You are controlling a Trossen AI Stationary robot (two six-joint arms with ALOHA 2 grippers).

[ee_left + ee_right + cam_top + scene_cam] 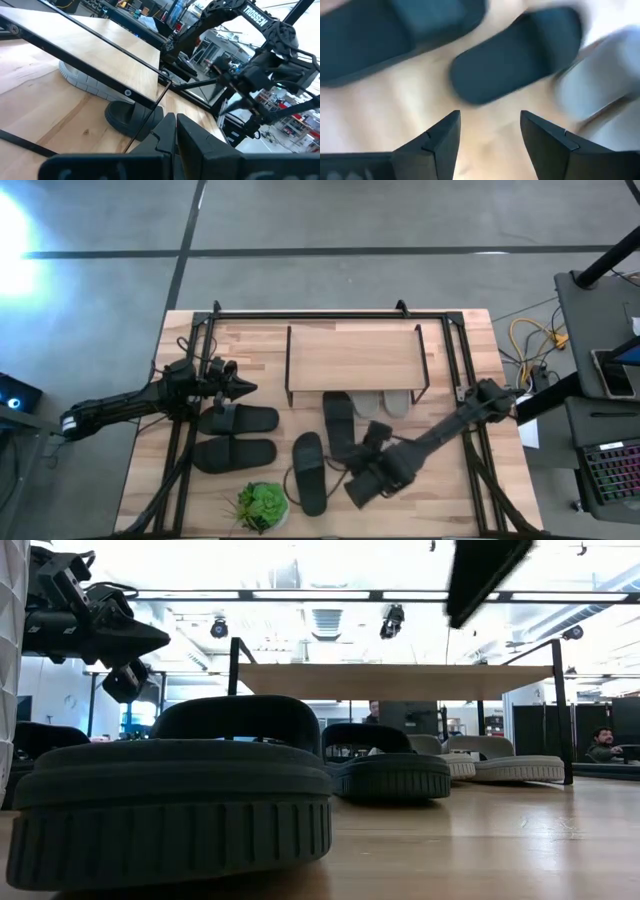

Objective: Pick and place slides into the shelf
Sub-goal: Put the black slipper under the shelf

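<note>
The shelf (352, 356) stands at the table's far middle, and the light grey slides (388, 404) lie under its near edge. One charcoal slide (338, 424) lies with its far end at the shelf, and the other (308, 472) lies nearer. The black slides (238, 436) lie at the left. My right gripper (490, 125) is open and empty. It hovers over the table just right of the charcoal slide (520, 55), with that slide ahead of it. My left gripper (248, 388) is shut and empty, raised left of the shelf.
A small green plant (262, 505) stands near the table's near edge, left of the nearer charcoal slide. Black frame bars run along the table's left (185, 410), far and right sides. People sit in the room beyond the table.
</note>
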